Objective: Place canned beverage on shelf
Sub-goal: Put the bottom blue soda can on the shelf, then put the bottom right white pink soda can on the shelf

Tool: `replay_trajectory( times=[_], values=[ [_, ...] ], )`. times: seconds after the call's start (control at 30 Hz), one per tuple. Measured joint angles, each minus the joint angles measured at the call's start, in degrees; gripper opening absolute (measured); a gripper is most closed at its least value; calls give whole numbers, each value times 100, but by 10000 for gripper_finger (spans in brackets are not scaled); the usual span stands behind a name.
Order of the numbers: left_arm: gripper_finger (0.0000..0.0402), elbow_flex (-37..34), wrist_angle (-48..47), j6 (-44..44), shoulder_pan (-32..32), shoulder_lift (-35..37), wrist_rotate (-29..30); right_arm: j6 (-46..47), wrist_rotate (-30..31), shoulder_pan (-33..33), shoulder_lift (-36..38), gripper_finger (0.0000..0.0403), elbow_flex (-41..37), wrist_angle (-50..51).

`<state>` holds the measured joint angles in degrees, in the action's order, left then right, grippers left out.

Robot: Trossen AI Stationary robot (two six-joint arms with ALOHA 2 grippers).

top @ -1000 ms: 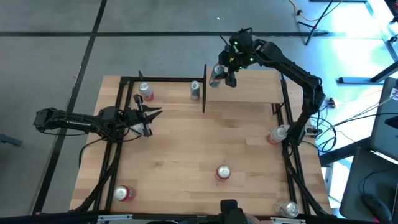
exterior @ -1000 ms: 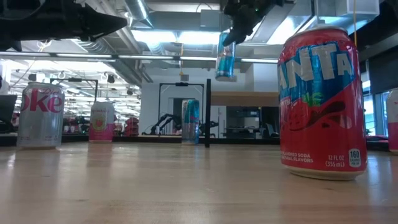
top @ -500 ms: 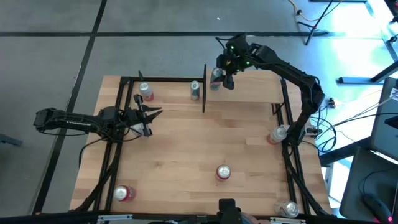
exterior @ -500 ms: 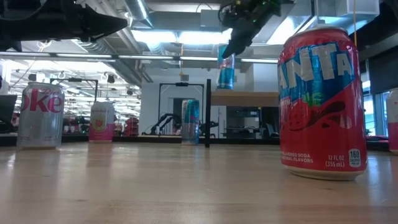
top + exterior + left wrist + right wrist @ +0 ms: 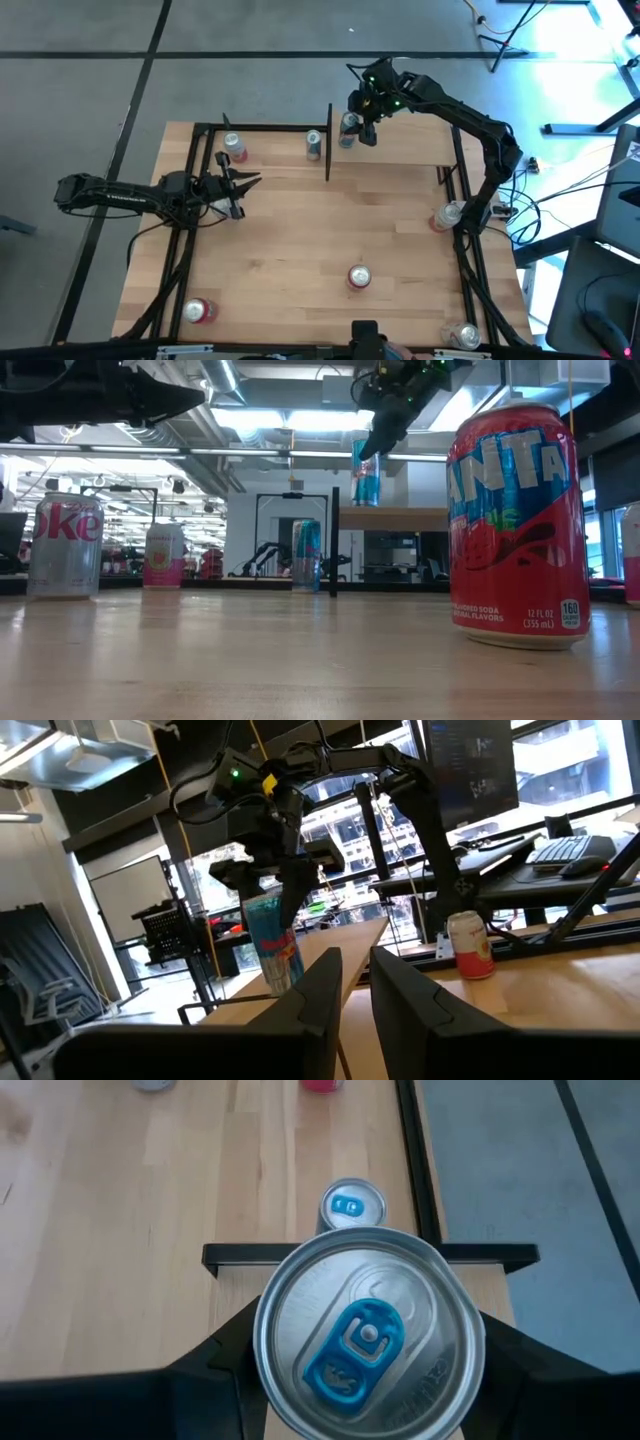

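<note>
1. The right gripper [image 5: 352, 122] is closed on a blue can [image 5: 365, 468], holding it by the upper sides with the top facing up. The can hangs in the air over the left end of the shelf [image 5: 392, 513], close above the board. It does not appear to be touching the board.

2. The left gripper [image 5: 248, 181] rests over the left part of the table [image 5: 300, 230], empty, its fingers only a narrow gap apart.

3. The can is probably a stiff, thin-walled cylinder with smooth, slick sides. If full it has some weight and will slide in a loose grip; if empty it dents easily. A firm, even hold across the middle or upper body, as it is now, looks the safest way to hold it. It is tall and narrow, so it should be let go only once it is upright and its base is flat on the board.

4. The low view shows the height of the can above the shelf, which the high view flattens.

5. The high view shows the shelf at the table's far right and a black post [image 5: 329, 141] just beside the held can.

6. The right wrist view shows the blue pull tab [image 5: 356, 1345], and above it in the picture a second can [image 5: 352, 1205] standing on the table beyond the shelf's edge.

7. The left wrist view shows the held can from the side, slightly tilted.
</note>
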<state>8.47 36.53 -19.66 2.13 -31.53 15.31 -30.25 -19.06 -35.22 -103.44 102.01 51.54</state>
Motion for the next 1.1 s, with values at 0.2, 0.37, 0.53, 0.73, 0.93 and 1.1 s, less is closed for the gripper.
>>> replay_trajectory(
  times=[0.2,0.37,0.53,0.73,0.93,1.1],
  values=[
    [48,0,15,-38,0,0,0,-3,40,-4,4,209,-40,-104],
    [48,0,15,-43,0,0,0,-21,41,0,4,229,-45,-192],
    [48,0,17,-44,0,0,0,-25,40,0,4,274,-47,-472],
    [48,0,15,-40,0,0,0,-27,43,0,4,308,-45,-558],
    [48,0,9,-44,0,0,0,-34,195,2,172,315,-45,-534],
    [48,0,6,-44,0,0,0,87,477,2,738,312,-38,-181]
  ],
)
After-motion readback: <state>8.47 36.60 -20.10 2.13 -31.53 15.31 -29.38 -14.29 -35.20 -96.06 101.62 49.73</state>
